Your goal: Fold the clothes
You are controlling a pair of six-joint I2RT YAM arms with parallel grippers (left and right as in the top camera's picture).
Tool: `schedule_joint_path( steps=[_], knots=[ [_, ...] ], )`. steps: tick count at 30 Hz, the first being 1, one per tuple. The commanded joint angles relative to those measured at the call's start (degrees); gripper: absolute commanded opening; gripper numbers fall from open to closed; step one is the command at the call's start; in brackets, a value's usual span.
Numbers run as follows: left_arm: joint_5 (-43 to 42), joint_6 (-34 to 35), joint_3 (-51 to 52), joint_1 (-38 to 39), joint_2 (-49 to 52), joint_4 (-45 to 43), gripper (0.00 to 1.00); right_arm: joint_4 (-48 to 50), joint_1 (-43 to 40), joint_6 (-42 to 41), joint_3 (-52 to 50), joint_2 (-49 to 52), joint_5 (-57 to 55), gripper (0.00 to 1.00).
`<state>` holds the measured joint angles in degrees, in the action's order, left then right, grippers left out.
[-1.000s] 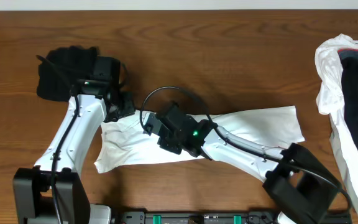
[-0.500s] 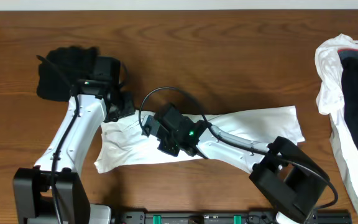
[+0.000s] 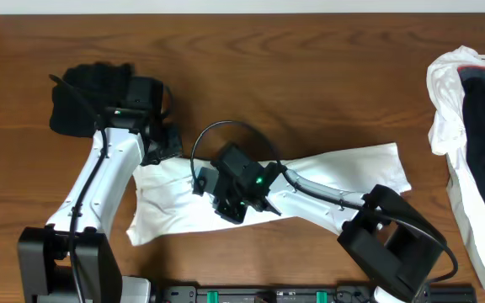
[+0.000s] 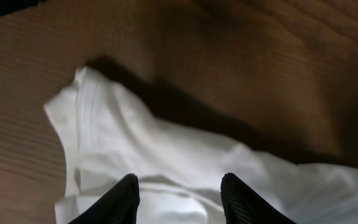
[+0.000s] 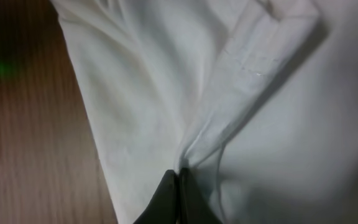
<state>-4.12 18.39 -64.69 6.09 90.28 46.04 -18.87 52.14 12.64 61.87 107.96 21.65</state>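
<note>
A white T-shirt (image 3: 343,172) lies crumpled across the middle of the table. My right gripper (image 3: 226,206) is down on its left half. In the right wrist view the fingers (image 5: 178,180) are shut on a raised fold of the white fabric (image 5: 142,93) beside a stitched hem. My left gripper (image 3: 167,145) stands at the shirt's upper left corner. Its fingertips (image 4: 127,193) are apart, with a soft ridge of the shirt (image 4: 166,149) between them that does not look squeezed. No print shows on the shirt.
A black garment (image 3: 87,97) lies at the back left, partly under the left arm. A pile of white and dark clothes (image 3: 470,126) hangs over the table's right edge. Bare wood table (image 3: 310,76) stretches behind the shirt.
The right gripper has shut on a fold of the shirt. The shirt's left part has shifted, its lower left corner sliding slightly toward the front edge. The left gripper has not moved.
</note>
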Motion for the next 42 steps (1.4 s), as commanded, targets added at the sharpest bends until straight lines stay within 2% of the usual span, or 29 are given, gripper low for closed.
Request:
schedule_joint_path(
  steps=[1, 14, 16, 18, 21, 24, 30, 42],
  knots=[
    [0.3, 0.3, 0.7, -0.2, 0.4, 0.1, 0.45, -0.5, -0.3, -1.5, 0.2, 0.3, 2.8, 0.01],
    [1.8, 0.3, 0.7, -0.2, 0.4, 0.0, 0.45, -0.3, -0.3, -3.5, 0.2, 0.3, 2.8, 0.03],
    [1.8, 0.3, 0.7, -0.2, 0.4, 0.1, 0.45, -0.3, -0.3, -3.7, 0.2, 0.3, 2.8, 0.09],
    [1.8, 0.3, 0.7, -0.2, 0.4, 0.1, 0.45, -0.3, -0.3, -4.1, 0.2, 0.3, 3.1, 0.22],
    [1.8, 0.3, 0.7, -0.2, 0.4, 0.1, 0.45, -0.3, -0.3, -4.7, 0.2, 0.3, 5.0, 0.34],
    [1.8, 0.3, 0.7, -0.2, 0.4, 0.1, 0.45, -0.5, -0.3, -5.6, 0.3, 0.2, 5.4, 0.43],
    [1.8, 0.3, 0.7, -0.2, 0.4, 0.1, 0.45, 0.0, -1.4, -5.5, 2.9, -1.2, 4.6, 0.46],
    [1.8, 0.3, 0.7, -0.2, 0.4, 0.1, 0.45, 4.4, -1.0, -5.5, 3.9, -0.6, -0.9, 0.42]
  ],
)
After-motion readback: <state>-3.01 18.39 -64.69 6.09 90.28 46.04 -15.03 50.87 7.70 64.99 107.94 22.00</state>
